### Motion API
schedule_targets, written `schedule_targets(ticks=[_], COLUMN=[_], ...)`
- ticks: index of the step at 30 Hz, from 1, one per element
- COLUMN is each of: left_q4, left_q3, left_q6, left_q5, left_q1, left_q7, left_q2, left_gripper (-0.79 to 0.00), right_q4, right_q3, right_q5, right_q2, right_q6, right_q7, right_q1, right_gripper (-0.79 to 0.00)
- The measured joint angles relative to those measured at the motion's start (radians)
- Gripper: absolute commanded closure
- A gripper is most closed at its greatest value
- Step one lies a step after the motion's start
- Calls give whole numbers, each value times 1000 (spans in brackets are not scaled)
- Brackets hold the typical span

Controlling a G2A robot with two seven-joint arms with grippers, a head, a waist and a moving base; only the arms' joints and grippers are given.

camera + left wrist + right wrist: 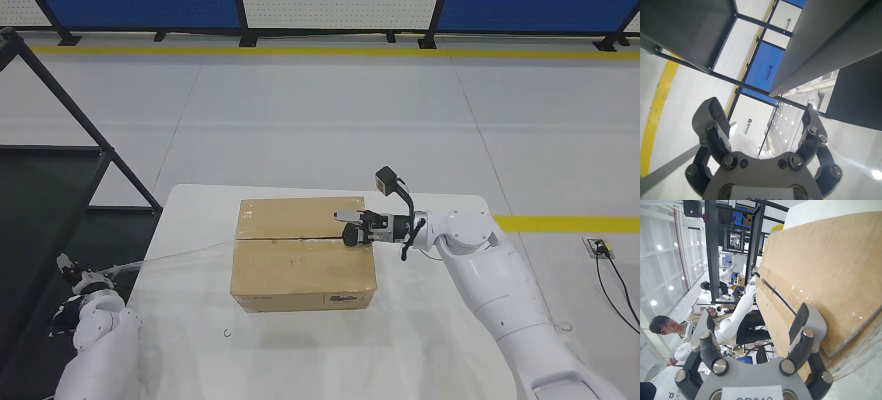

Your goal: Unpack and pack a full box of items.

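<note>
Your left gripper (762, 121) hangs open off the left edge of the table (430, 330), holding nothing. The closed cardboard box (300, 255) sits mid-table. Your right gripper (348, 225) is open too, over the right side of the box top.

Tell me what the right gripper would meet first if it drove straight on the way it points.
Probably the cardboard box: the open right gripper points along its top beside the seam, one finger at or just above the surface, likely scraping it first. Clearance is unclear.
</note>
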Motion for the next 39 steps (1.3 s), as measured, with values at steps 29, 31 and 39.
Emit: schedule_targets(ticks=[29,31,39], left_q4=[-418,-475,-559], left_q3=[-122,-139,-118], left_q6=[104,148,185], left_q5=[-204,-159,30], left_q1=[357,412,471], left_q7=[-810,-918,-977], left_q2=[17,29,46], left_gripper=[-785,-785,-785], right_q4=[0,0,0], right_q3=[0,0,0], right_q5=[0,0,0], right_q2=[0,0,0], right_q6=[0,0,0], right_q7=[0,0,0], right_q1=[0,0,0], right_gripper=[-785,-785,-785])
